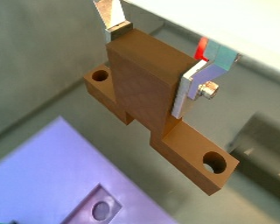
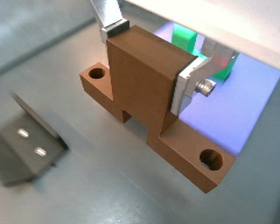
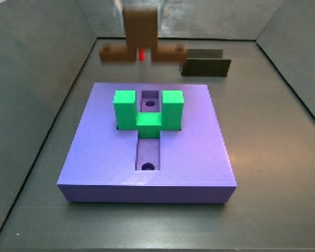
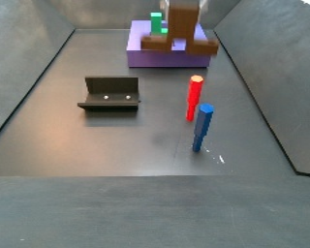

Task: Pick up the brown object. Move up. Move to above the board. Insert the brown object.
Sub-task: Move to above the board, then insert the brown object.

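The brown object (image 1: 166, 131) is a long bar with a round hole near each end and a tall block standing on its middle. My gripper (image 1: 152, 59) is shut on that block, one silver finger (image 1: 192, 89) flat against each side; both wrist views show this grip (image 2: 150, 61). In a side view the brown object (image 3: 141, 44) hangs in the air just beyond the far edge of the lavender board (image 3: 193, 148). The board's green U-shaped bracket (image 3: 149, 108) straddles its central groove. The board (image 1: 43, 171) lies below and beside the bar.
The dark fixture (image 4: 109, 94) stands on the grey floor away from the board, also seen as the fixture (image 3: 207, 67). A red peg (image 4: 194, 97) and a blue peg (image 4: 203, 128) stand upright near each other. Grey walls enclose the floor.
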